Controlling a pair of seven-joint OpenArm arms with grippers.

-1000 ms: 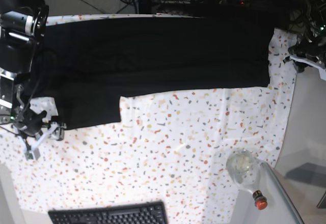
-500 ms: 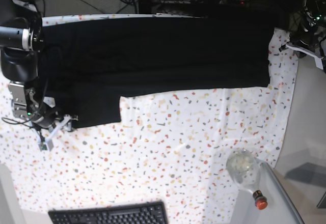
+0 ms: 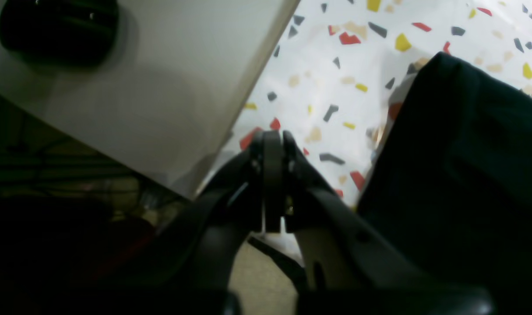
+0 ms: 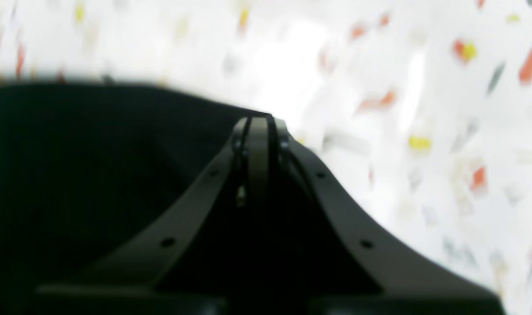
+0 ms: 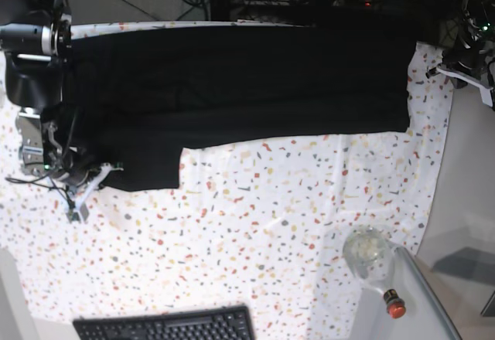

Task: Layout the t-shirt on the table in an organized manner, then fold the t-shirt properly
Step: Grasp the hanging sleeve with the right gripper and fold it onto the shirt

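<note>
The black t-shirt (image 5: 247, 77) lies spread flat along the far side of the table (image 5: 263, 216), with one sleeve (image 5: 143, 166) reaching toward the front at the left. My right gripper (image 5: 104, 174) is at that sleeve's outer corner. In the right wrist view it (image 4: 259, 124) is shut right at the edge of the t-shirt (image 4: 95, 175), pinching the fabric. My left gripper (image 5: 448, 73) sits off the shirt's right end. In the left wrist view it (image 3: 272, 140) is shut with nothing in it, just left of a raised corner of the t-shirt (image 3: 467, 153).
A black keyboard (image 5: 166, 326) lies at the front edge. A clear bottle (image 5: 370, 253) with a red cap (image 5: 395, 307) lies at the front right. A plain grey side surface (image 5: 472, 178) borders the table on the right. Cables and equipment crowd the far edge.
My right gripper has moved in to the sleeve's corner and shut on its edge. My left gripper has shut and shifted slightly toward the far side.
</note>
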